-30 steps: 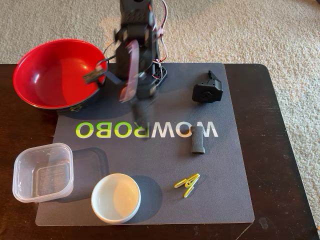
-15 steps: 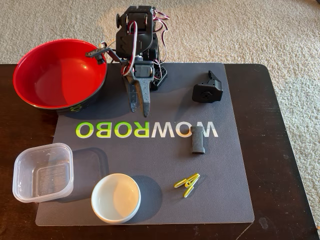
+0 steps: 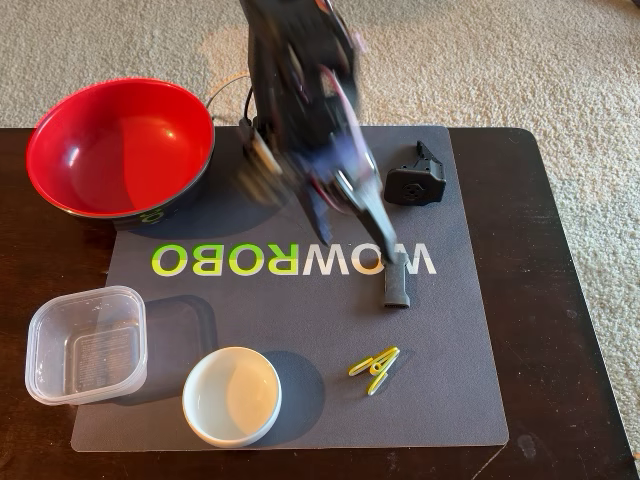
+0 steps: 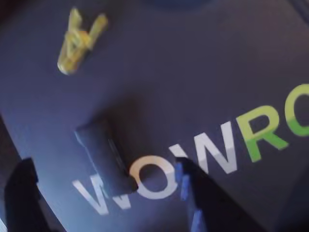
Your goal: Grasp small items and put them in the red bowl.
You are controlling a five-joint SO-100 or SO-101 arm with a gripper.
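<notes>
Swung over from beside the red bowl (image 3: pixel 120 150), the gripper (image 4: pixel 111 203), fingers apart, hovers above the long black part (image 3: pixel 397 283).

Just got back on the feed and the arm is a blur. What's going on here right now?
The arm is mid-swing over the grey mat, its gripper reaching toward the small black printed part lying on the WOWROBO lettering. In the wrist view the jaws are spread on either side of that part and hold nothing. The red bowl is empty. The yellow clips, second black part, clear tub and white dish sit untouched.
</notes>
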